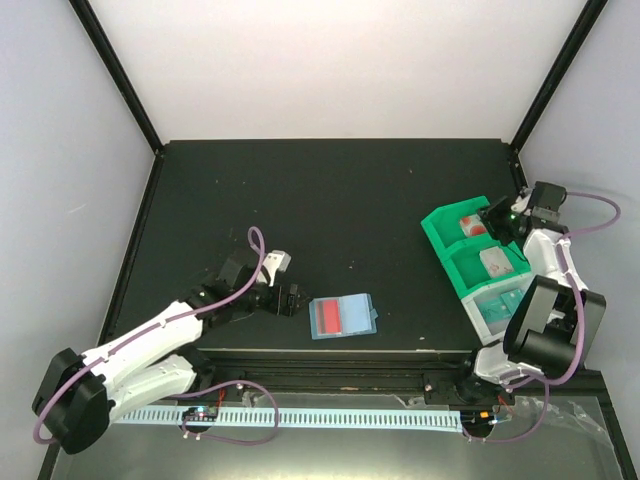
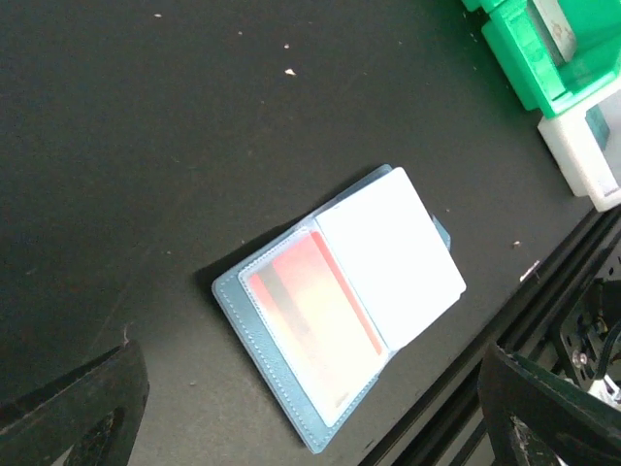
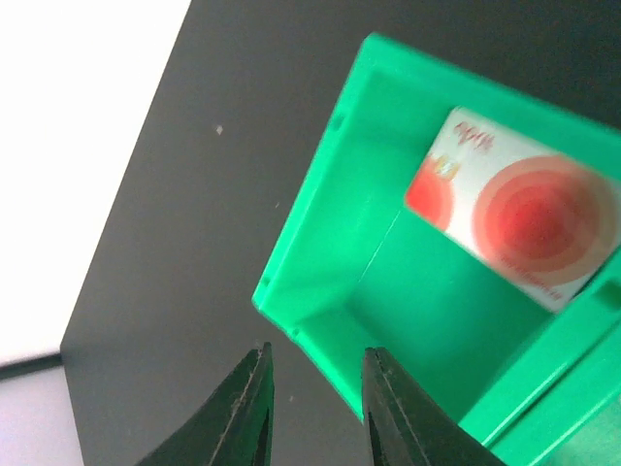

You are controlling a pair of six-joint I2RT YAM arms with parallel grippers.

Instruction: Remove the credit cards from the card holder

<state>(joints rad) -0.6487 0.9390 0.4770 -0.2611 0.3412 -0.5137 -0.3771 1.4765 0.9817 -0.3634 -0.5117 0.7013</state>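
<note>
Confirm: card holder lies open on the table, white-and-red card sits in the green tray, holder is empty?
Not empty: the left wrist view shows a red card tucked in one panel of the open card holder. The rest holds: the white-and-red card sits in the green tray.

- The left fingers (image 2: 82, 398) are cropped by the bottom edge of my left wrist view, so I see only two dark stubs in the corners.
- The red card (image 2: 315, 325) in the card holder (image 2: 262, 349) sits behind a cloudy sleeve, and I can't read its print.
- In my right wrist view the white card with red circles (image 3: 514, 209) is blurred and clipped by the right edge, as is the green tray (image 3: 330, 194).
- From above, the card in the tray's middle compartment (image 1: 493, 262) is too small for me to make out.
</note>
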